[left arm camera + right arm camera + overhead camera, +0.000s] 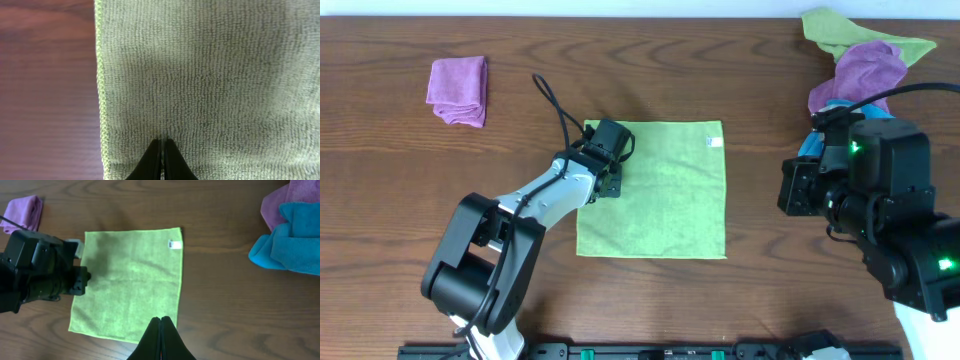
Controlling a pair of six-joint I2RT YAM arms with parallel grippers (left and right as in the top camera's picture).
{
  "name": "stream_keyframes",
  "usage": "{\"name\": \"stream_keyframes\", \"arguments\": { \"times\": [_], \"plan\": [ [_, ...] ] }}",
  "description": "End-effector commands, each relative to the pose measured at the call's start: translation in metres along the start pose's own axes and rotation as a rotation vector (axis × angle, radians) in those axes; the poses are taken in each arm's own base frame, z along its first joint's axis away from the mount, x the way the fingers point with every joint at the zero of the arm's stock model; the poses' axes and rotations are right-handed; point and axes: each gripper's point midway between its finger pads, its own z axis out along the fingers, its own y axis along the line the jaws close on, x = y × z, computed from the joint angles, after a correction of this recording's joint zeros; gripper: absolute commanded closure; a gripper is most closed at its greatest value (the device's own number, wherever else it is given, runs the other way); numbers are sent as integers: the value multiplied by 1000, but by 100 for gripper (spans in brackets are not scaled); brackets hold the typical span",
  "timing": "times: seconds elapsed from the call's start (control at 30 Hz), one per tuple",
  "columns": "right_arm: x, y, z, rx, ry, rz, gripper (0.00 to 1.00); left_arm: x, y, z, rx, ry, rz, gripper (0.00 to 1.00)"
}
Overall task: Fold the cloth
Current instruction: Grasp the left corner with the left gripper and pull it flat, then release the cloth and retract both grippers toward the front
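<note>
Lime-green cloth [660, 190] lies flat on the wooden surface [740, 70], directly under my clenched left tool [162, 149] at one edge; my right tool [161, 326], also clenched, hangs beyond the opposite edge.

Left arm [545, 197] is white-shelled with black joints and cable; right arm [885, 190] black with green lights.

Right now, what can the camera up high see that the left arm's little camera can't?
Only overhead: the whole cloth with its white tag, a folded purple cloth, a pile of cloths and the right arm. Only the left wrist: the cloth's fuzzy ribs up close and the shut tips of the left gripper. Both: the green cloth's edge on the brown table.
</note>
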Motion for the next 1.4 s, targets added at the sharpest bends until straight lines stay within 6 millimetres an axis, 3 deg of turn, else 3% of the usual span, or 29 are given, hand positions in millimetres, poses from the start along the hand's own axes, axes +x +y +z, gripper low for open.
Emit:
{"name": "stream_keyframes", "arguments": {
  "times": [0.0, 0.17, 0.23, 0.3, 0.43, 0.53, 0.67, 0.77, 0.83, 0.9, 1.0, 1.13, 1.23, 1.37],
  "plan": [
    [-3, -4, -3, 12, -14, -11, 98, 18, 33, 13, -126, 62, -34, 94],
    [-4, -4, -1, 12, -12, -10, 99, 16, 44, 12, -150, 66, -51, 94],
    [-4, -3, -1, 11, -16, -11, 99, 7, 42, 4, -140, 39, -57, 94],
    [-7, -3, -1, 8, -26, -12, 98, -9, 39, -14, -122, -4, -67, 94],
    [-11, -1, -3, 3, -46, -13, 98, -52, 35, -86, -58, -158, -104, 94],
    [-4, -3, -10, 7, -37, -17, 99, -57, 39, -134, -13, -216, -123, 94],
    [12, -16, -35, 33, -50, -30, 98, -27, 61, -181, 6, -199, -192, 94],
    [19, -20, -49, 20, -85, -22, 98, -3, 65, -204, 104, -186, -220, 94],
    [33, -13, -49, -58, -81, -31, 98, 14, 67, -219, 187, -207, -243, 94],
    [50, -9, -35, -117, -41, -17, 98, 35, 67, -229, 260, -221, -254, 94],
    [80, -3, -3, -222, 62, 26, 98, 70, 74, -232, 285, -212, -278, 93],
    [111, 7, 35, -391, 151, 98, 98, 106, 78, -224, 333, -214, -309, 80],
    [136, 6, 58, -487, 196, 167, 98, 125, 76, -209, 373, -197, -332, 72],
    [158, 4, 77, -585, 227, 255, 98, 135, 62, -188, 481, -147, -293, 60]
  ]
}}
